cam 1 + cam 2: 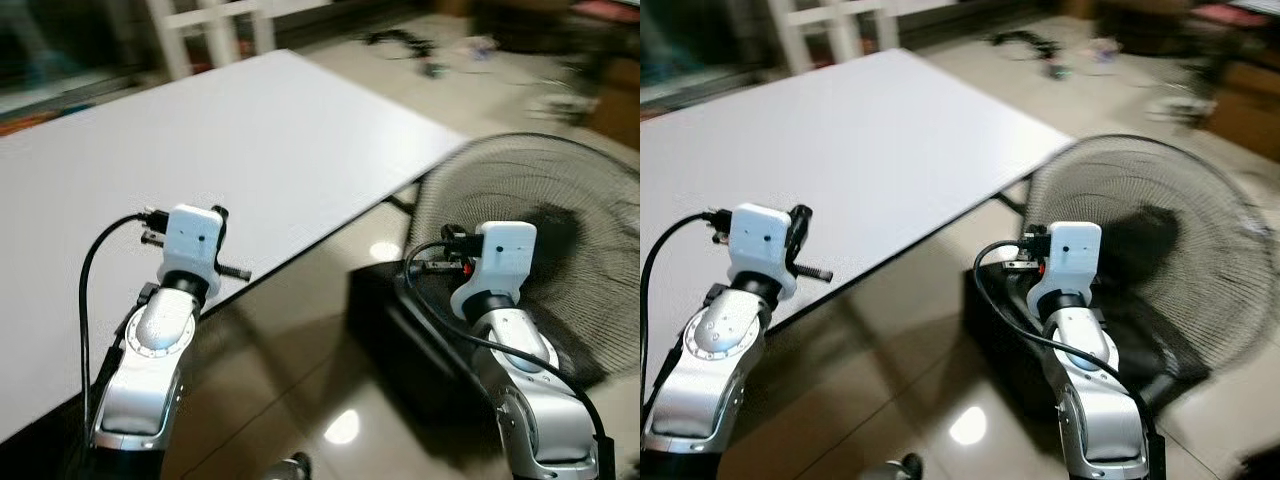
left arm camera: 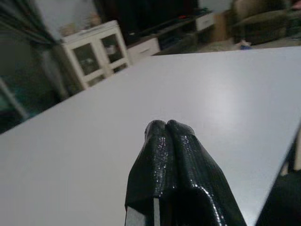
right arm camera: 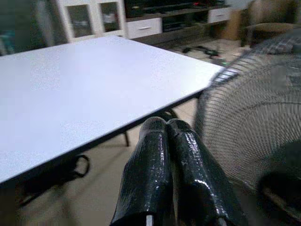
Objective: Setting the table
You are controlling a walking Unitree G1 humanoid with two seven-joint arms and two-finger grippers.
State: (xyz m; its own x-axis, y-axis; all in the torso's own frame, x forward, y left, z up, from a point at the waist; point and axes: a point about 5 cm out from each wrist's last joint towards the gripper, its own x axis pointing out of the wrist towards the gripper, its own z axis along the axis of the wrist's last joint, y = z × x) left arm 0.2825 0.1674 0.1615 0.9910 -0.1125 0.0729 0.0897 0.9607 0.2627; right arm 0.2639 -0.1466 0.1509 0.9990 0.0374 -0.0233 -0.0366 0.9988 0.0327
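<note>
Both claws pressed together, holding nothing.
Left claw (image 2: 167, 125) over white surface (image 1: 250, 150); right claw (image 3: 165, 123) near fan (image 1: 560, 230), lower right.

dim indoor light, lamp glare on floor (image 1: 342, 427), blurred edges.

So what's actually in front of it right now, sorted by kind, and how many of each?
White table: 1
Black mesh fan: 1
White cabinet: 1
Robot end effectors: 2, left and right, both shut and holding nothing
Total: 5
</note>
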